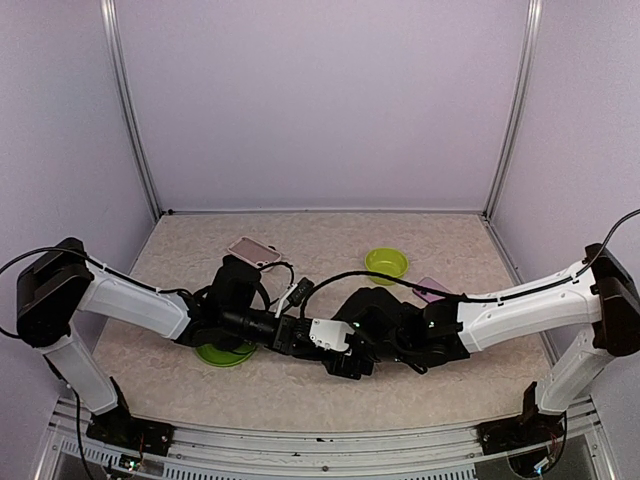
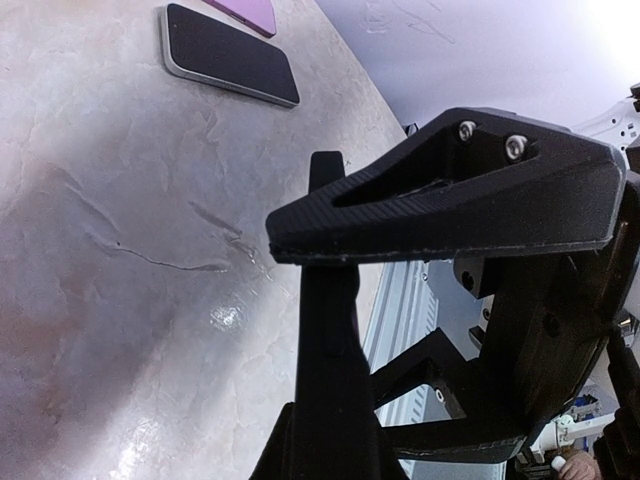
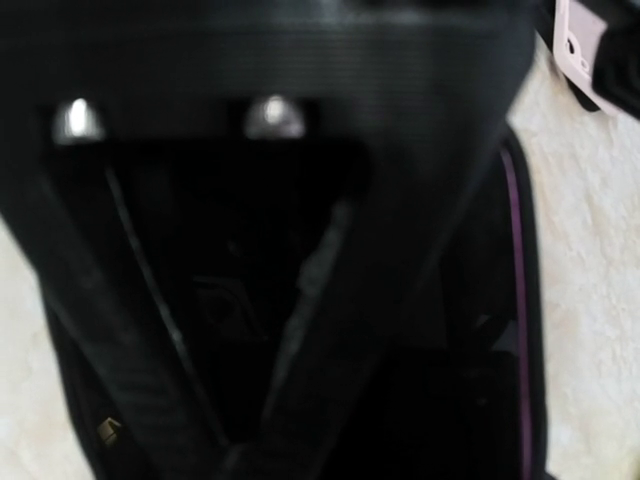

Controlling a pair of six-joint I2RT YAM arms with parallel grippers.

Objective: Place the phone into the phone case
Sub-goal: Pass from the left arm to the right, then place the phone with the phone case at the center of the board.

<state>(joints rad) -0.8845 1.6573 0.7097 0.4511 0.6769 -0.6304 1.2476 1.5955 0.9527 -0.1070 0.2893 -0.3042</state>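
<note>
My left gripper (image 1: 319, 345) reaches in from the left to the table's middle. In the left wrist view its fingers (image 2: 326, 300) stand pressed together on a thin black slab, the phone case, seen edge-on. The right wrist view shows that case (image 3: 505, 300) as a dark slab with a purple rim. My right gripper (image 1: 368, 335) meets it from the right. Its fingers (image 2: 450, 195) stand wide apart around the case and the left fingers, but it is closed on the case. A dark-screened phone (image 2: 230, 68) lies flat on the table beyond. The right arm hides it in the top view.
A purple flat piece (image 1: 432, 290) lies beside the phone, also seen as purple flat piece (image 2: 245, 12). At the back left lies a pink phone-sized slab (image 1: 253, 251). A green bowl (image 1: 386, 263) sits at the back centre. A green dish (image 1: 225, 353) lies under the left arm.
</note>
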